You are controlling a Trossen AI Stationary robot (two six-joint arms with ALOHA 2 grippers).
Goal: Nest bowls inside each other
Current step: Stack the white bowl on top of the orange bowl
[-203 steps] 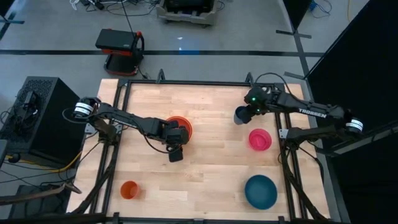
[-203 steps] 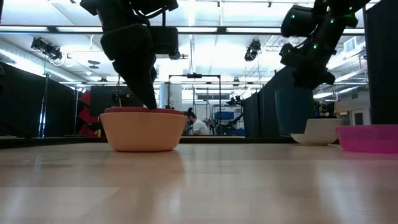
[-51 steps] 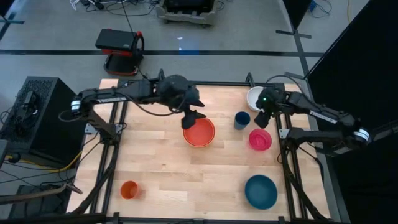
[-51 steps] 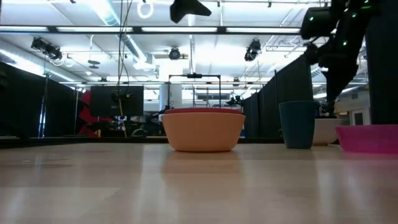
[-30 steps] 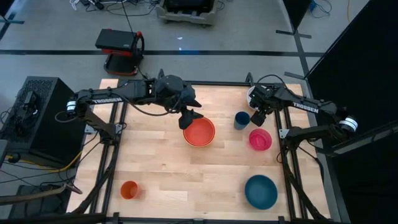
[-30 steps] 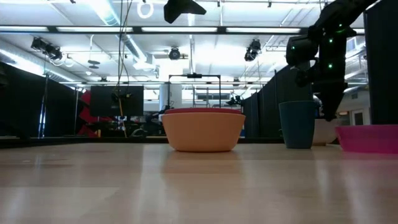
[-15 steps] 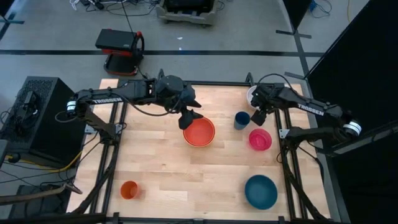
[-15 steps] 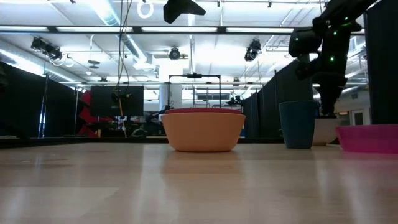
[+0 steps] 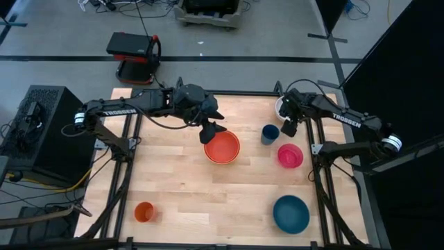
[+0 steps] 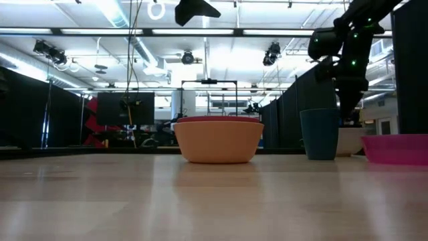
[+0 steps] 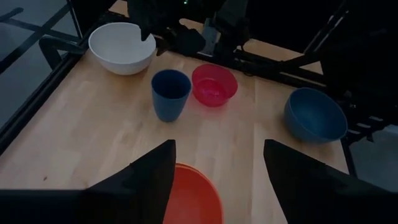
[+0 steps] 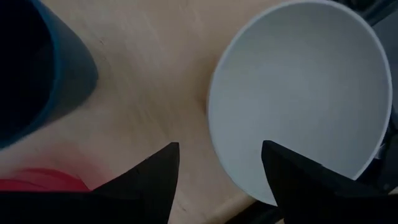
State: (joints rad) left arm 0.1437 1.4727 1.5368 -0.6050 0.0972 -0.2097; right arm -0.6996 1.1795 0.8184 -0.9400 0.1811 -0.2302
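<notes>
Near the table's [image 9: 173,187] centre: red-orange bowl [image 9: 222,146] nested in the yellow-orange bowl [image 10: 219,142]. Right of it, the dark-blue cup [image 9: 270,133] standing upright between that pair and the magenta-pink bowl [image 9: 290,155]. Teal bowl [image 9: 291,214] at lower right, small orange cup [image 9: 144,211] at lower left, white bowl [image 11: 122,48] at the upper right corner, partly hidden in the high view.

Left gripper [image 9: 214,129] raised high above the nested pair's upper-left rim — fingers spread wide, gripping nothing. Right gripper [image 12: 219,167] angled down over the white bowl's near rim, just beside the cup — fingers [image 12: 155,180] parted, one each side of the rim, nothing clamped.
</notes>
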